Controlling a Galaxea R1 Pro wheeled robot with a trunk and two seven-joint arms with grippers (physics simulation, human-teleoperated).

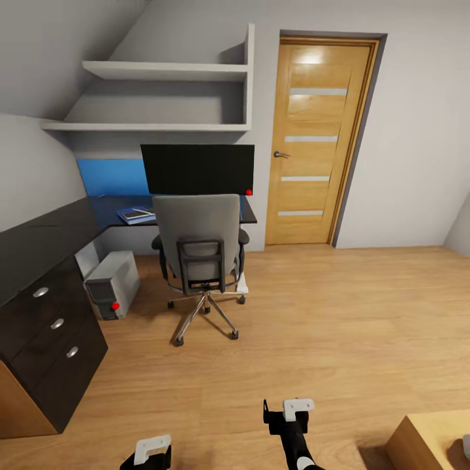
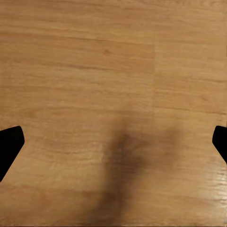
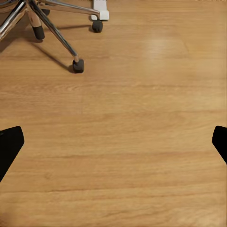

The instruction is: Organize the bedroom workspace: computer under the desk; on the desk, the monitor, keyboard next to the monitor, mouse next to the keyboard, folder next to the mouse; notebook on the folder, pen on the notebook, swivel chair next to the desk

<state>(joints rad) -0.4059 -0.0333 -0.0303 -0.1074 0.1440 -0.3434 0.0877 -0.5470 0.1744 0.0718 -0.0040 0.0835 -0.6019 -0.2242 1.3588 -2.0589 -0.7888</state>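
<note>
— Jaws, how do they stand?
— Both my left gripper [image 2: 113,142] and right gripper [image 3: 113,142] are spread wide, empty, over the wooden floor [image 1: 339,326].
— And the folder?
— The folder [image 1: 136,215] lies on the desk [image 1: 39,241], behind the swivel chair [image 1: 199,254], the notebook [image 1: 136,213] on top.

A black right arm [image 1: 297,444] is seen in the head view, capped by a white block-shaped bracket, with a white ring lower down. The left gripper [image 1: 147,452] is likewise black, topped with a white bracket. Black angular fingertips [image 2: 9,144] are seen in the wrist views.
</note>
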